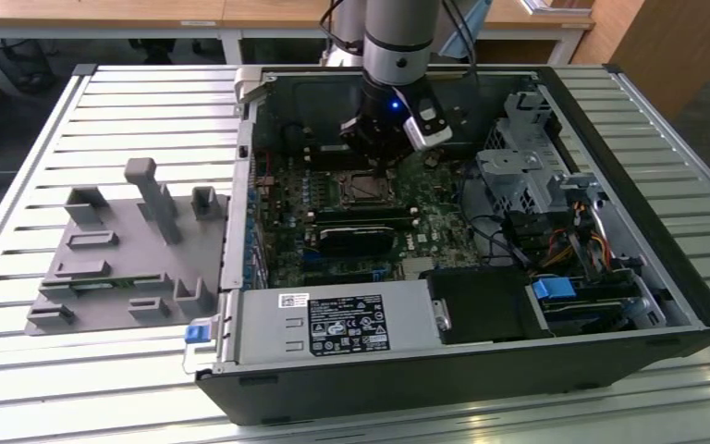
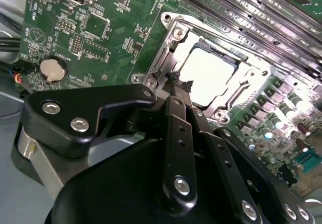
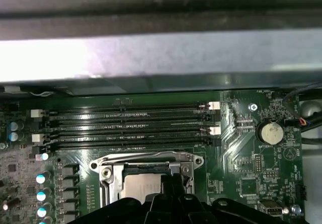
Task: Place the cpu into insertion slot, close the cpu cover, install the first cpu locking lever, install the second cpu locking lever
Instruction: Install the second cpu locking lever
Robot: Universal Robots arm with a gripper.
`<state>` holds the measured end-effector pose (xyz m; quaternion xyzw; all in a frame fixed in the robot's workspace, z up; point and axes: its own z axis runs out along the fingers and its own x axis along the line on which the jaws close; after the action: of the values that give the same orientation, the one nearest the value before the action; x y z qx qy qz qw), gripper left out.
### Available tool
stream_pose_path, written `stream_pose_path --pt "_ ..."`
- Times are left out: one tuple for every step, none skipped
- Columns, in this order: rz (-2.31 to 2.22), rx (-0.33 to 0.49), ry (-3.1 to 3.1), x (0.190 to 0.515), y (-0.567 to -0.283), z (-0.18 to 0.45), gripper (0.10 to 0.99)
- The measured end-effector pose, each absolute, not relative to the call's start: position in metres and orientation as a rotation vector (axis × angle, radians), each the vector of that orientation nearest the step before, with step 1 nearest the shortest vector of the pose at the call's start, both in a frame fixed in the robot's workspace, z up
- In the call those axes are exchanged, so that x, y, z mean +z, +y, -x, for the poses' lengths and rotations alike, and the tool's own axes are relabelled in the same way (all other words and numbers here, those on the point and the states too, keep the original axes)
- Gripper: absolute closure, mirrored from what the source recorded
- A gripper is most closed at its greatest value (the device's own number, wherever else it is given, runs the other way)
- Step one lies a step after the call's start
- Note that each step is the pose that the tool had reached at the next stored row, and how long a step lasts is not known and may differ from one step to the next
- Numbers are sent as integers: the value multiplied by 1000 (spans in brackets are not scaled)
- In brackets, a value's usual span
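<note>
The cpu (image 2: 209,75) lies flat in the insertion slot (image 1: 361,188) on the green motherboard, its pale metal top showing through the window of the cpu cover (image 2: 250,77). The cover lies down flat over it. My gripper (image 2: 176,81) hangs just above the socket's edge, its black fingers pressed together and shut with nothing between them. In the first wrist view the gripper (image 3: 168,182) overlaps one side of the cpu (image 3: 141,188) and the cover (image 3: 107,172). In the exterior view the gripper (image 1: 373,155) stands over the far side of the socket. I cannot make out the locking levers.
Long black memory slots (image 3: 131,128) run beside the socket, with the case wall (image 3: 151,53) beyond. A coin battery (image 2: 53,69) sits on the board. A drive cage (image 1: 521,176), cables and a power supply (image 1: 330,324) fill the case. A grey fixture plate (image 1: 121,250) lies at the exterior view's left.
</note>
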<state>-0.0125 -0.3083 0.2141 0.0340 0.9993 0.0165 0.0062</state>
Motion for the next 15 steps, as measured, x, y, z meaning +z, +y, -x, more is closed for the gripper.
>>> stream_pose_path --pt "-106 52 3127 217 -308 13 980" --pt "-106 52 3127 219 -308 13 980" --pt "-106 52 3127 221 -308 13 980" --pt "-106 52 3127 223 -308 13 980" --pt "-106 52 3127 223 -309 12 980" --pt "-106 52 3127 223 -309 12 980" --pt "-106 52 3127 223 -311 12 980" --pt "-106 52 3127 223 -313 13 980" --pt "-106 52 3127 223 -315 13 980" --pt "-106 52 3127 223 -317 13 980" --pt "-106 52 3127 223 -319 12 980" --pt "-106 52 3127 223 -321 13 980" --pt "-106 52 3127 223 -323 13 980" --pt "-106 52 3127 223 -325 13 980" --pt "-106 52 3127 223 -327 12 980"
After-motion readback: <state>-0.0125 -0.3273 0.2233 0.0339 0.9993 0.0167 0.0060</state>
